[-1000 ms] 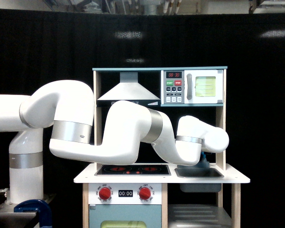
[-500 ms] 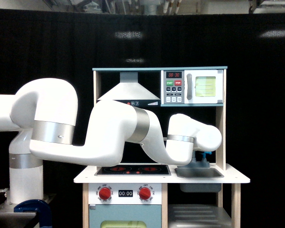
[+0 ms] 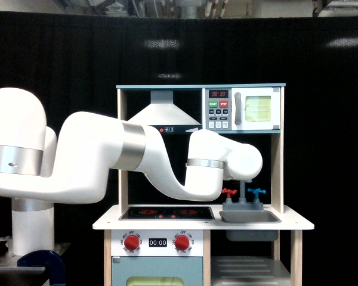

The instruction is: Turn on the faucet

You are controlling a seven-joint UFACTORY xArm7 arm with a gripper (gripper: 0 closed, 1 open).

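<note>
Arm (image 3: 167, 167) pulled back; faucet (image 3: 243, 196) upright, now visible.

The toy microwave (image 3: 243, 109) has a red display (image 3: 219, 94) reading 08:30, with a green START button (image 3: 213, 104) and a red STOP button (image 3: 224, 104) beneath. The stove front's clock (image 3: 157, 242) reads 00:00. Print around the red knobs (image 3: 131, 242) seems to include OFF; the rest is too small.
</note>
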